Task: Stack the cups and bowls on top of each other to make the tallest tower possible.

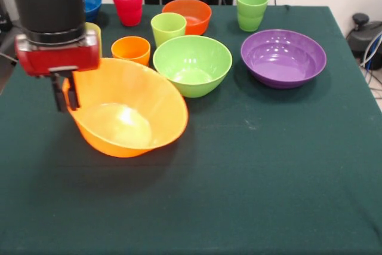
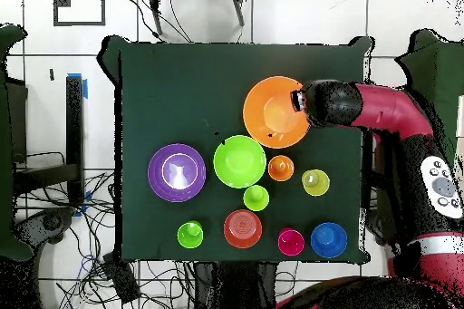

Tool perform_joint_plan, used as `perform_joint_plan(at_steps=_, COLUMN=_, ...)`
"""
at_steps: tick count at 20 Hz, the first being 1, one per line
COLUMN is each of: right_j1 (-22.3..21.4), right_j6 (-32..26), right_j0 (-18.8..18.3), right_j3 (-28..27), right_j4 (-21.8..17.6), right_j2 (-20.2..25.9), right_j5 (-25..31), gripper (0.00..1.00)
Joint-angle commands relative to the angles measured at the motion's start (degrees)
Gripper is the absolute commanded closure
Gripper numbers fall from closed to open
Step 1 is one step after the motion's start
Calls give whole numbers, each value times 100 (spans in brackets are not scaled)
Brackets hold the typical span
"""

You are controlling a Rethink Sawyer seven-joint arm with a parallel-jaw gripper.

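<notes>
No legible text — none anywhere

Large orange bowl point(image 1: 128, 114) tilted – other bowls, cups upright.

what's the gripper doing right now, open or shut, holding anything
Gripper: shut on the rim of the large orange bowl, which is tilted up off the table on that side.

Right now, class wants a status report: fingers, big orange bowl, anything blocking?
Fingers shut on large orange bowl rim, bowl tilted. Nothing stacked yet. Lime green bowl close beside it.
</notes>
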Motion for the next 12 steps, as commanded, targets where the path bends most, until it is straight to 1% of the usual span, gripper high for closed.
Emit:
perform_joint_plan(at_steps=1, right_j1=-34, right_j6=1091, right_j0=408, right_j3=-178, right_j4=11, right_j2=-512, right_j5=-13, gripper=100)
perform_joint_plan(at_steps=6, right_j1=-24, right_j6=927, right_j0=452, right_j3=-542, right_j4=104, right_j2=-568, right_j5=156, gripper=100)
perform_joint_plan(at_steps=8, right_j1=-43, right_j6=865, right_j0=438, right_j3=-620, right_j4=143, right_j2=-577, right_j5=162, gripper=100)
perform_joint_plan(at_steps=12, right_j1=-169, right_j6=792, right_j0=396, right_j3=-610, right_j4=183, right_j2=-647, right_j5=59, gripper=100)
